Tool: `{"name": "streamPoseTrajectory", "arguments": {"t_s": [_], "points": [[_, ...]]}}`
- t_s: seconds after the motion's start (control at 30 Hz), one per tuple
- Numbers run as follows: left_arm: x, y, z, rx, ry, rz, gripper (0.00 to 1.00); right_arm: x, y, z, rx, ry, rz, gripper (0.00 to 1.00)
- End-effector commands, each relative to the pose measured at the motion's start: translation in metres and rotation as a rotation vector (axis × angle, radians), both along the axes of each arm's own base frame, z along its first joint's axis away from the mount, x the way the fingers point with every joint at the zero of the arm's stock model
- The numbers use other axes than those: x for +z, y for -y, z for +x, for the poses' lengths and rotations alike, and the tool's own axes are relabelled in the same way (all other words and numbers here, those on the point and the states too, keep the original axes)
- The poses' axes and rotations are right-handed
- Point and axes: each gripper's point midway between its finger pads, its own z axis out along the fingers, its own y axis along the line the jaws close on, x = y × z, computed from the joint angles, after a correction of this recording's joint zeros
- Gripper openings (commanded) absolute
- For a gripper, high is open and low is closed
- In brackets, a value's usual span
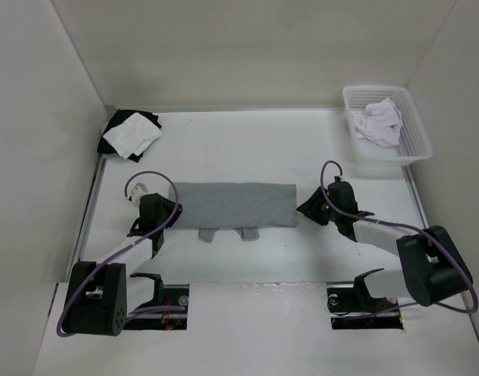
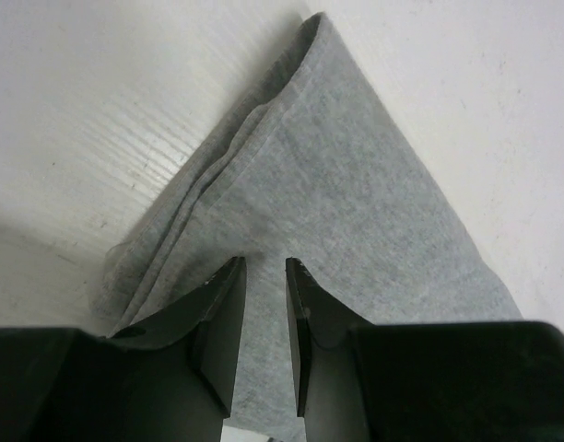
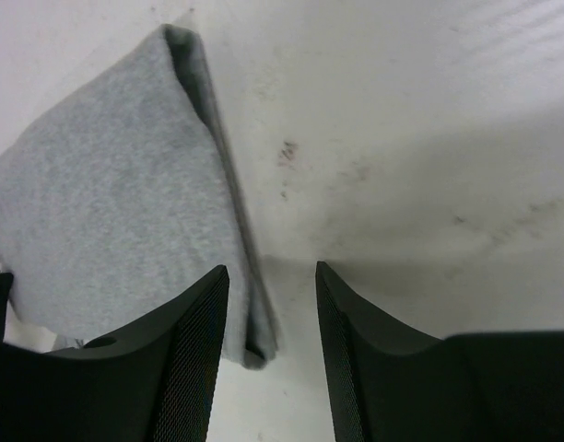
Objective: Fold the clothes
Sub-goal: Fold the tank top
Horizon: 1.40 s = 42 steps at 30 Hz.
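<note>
Grey and thin, the sleeveless top (image 1: 235,205) lies folded into a long flat band across the middle of the white bench (image 1: 224,149), running left to right between the two arms. Two short strap ends (image 1: 212,233) stick out from under its near edge, side by side and flat on the bench.

The left fingers (image 1: 173,210) sit at the band's left end. In the left wrist view they stand only a narrow gap apart above the fabric. Grey cloth shows through that gap, and no fold is visibly pinched between them. The cloth there lies in several layers, and its stacked edges run away to a far corner.

The right fingers (image 1: 304,208) are at the band's right end. The right wrist view shows them spread well apart and holding nothing. The doubled right edge of the top lies on the bench in the gap, close to the finger on the left of that view, with bare bench under the other. Whether that finger touches the cloth cannot be told.

A white plastic basket (image 1: 418,133) in the far right corner holds a crumpled white cloth (image 1: 378,121). A black-and-white cloth pile (image 1: 130,133) lies in the far left corner. Both are well apart from the top.
</note>
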Motion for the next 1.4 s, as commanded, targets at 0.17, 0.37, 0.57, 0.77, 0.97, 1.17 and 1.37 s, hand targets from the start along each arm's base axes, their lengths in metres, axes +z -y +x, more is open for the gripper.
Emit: {"name": "streamPoseTrajectory", "arguments": {"t_s": [0.17,0.37,0.57,0.77,0.97,1.17,1.37], "points": [[0.061,0.019,0.030,-0.071,0.202,0.021,0.24,-0.004,-0.037,0.019,0.066,0.013,0.175,0.40],[0.072,0.041,0.032,-0.134,0.237,0.002,0.24,-0.009,-0.049,0.025,0.043,0.012,0.263,0.17],[0.075,0.078,0.030,-0.227,0.257,-0.002,0.24,0.036,-0.025,0.027,-0.019,0.176,0.263,0.01],[0.073,0.141,0.023,-0.362,0.255,-0.053,0.24,0.080,0.026,0.005,-0.099,0.261,0.117,0.01],[0.085,0.177,0.019,-0.431,0.279,-0.102,0.24,0.148,0.028,0.006,-0.066,0.368,0.015,0.01],[0.102,0.161,0.015,-0.401,0.322,-0.121,0.24,0.181,-0.049,0.022,0.104,0.361,-0.064,0.02],[0.103,0.126,0.007,-0.348,0.332,-0.129,0.25,0.173,-0.150,0.029,0.268,0.297,-0.136,0.03]]}}
